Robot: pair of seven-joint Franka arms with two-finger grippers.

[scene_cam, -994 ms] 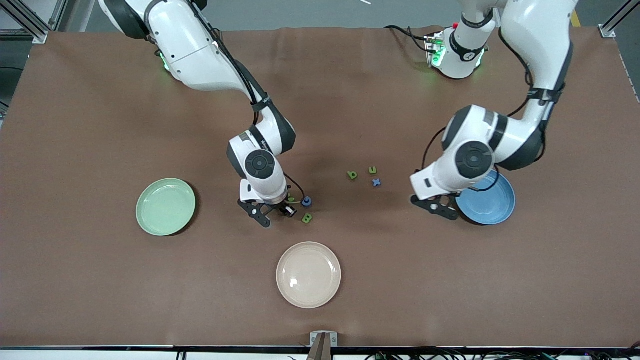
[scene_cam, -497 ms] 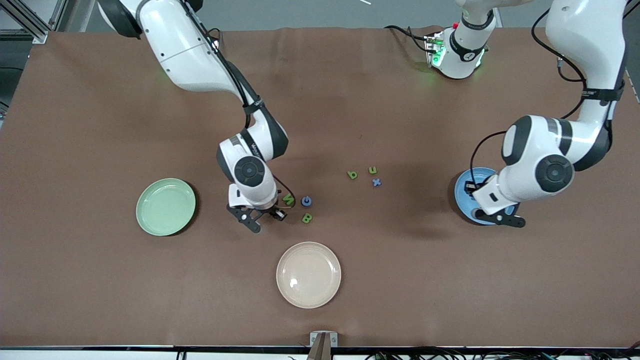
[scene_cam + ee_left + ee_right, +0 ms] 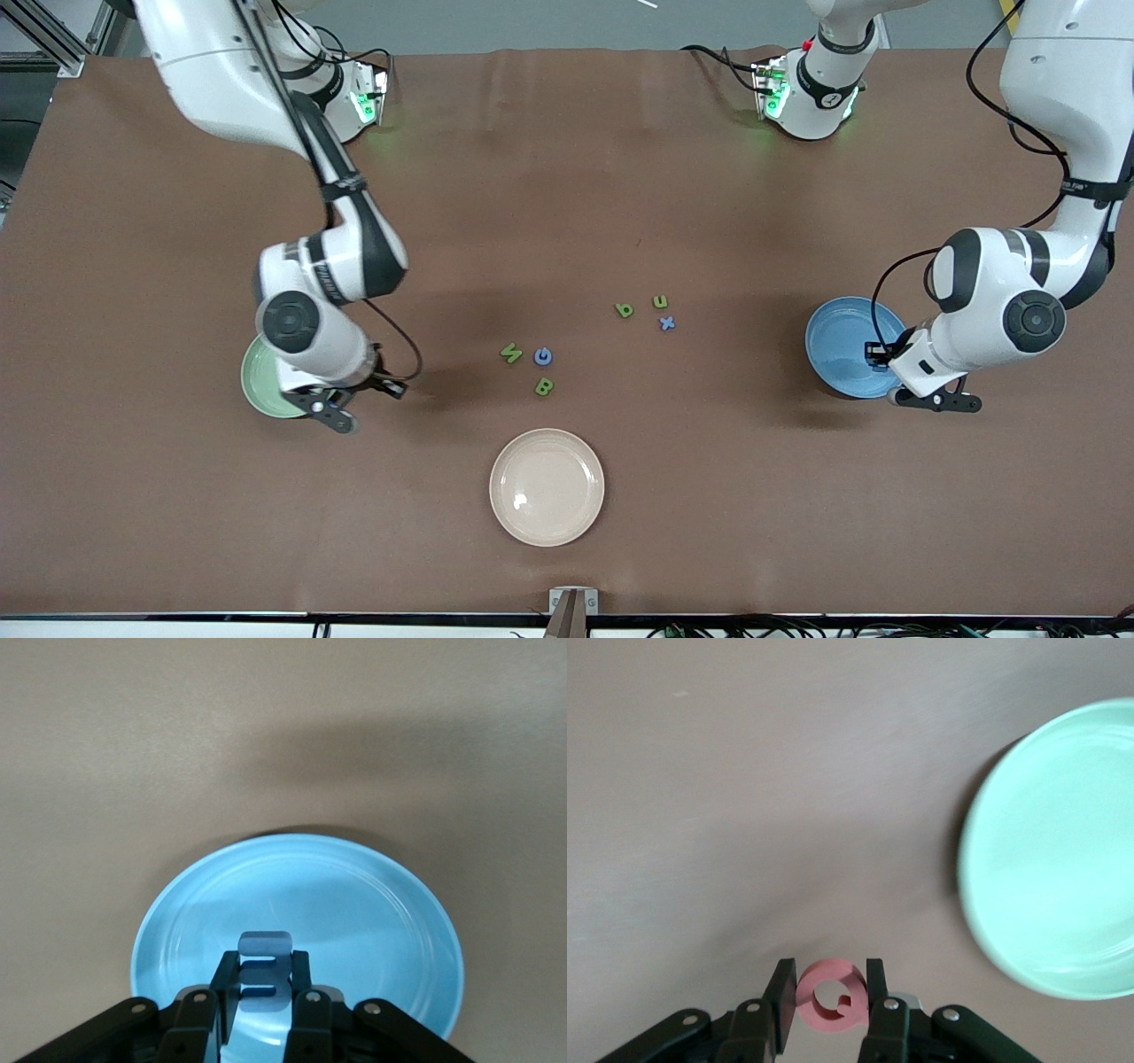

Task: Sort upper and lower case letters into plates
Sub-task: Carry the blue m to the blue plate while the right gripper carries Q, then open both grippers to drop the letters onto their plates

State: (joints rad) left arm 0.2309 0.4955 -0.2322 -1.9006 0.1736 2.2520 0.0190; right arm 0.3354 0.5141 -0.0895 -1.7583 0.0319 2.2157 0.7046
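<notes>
My left gripper [image 3: 263,970] is shut on a blue block letter [image 3: 264,946] and holds it over the edge of the blue plate [image 3: 372,904]. In the front view this gripper [image 3: 935,399] is at the rim of the blue plate [image 3: 837,341]. My right gripper [image 3: 830,988] is shut on a pink round letter [image 3: 830,973] over bare table beside the pale green plate [image 3: 1054,859]. In the front view it [image 3: 354,400] is at the edge of the green plate [image 3: 257,381]. Both plates look empty. The held letters are hidden in the front view.
Loose letters lie mid-table: a green one [image 3: 511,354], a blue G [image 3: 543,357], a green B [image 3: 545,386], a green b [image 3: 625,310], a green u [image 3: 661,302] and a blue x [image 3: 667,323]. A cream plate [image 3: 547,487] sits nearer the front camera.
My right gripper has moved from the letters by the green B to the green plate's edge. My left gripper has moved across the blue plate toward the left arm's end of the table.
</notes>
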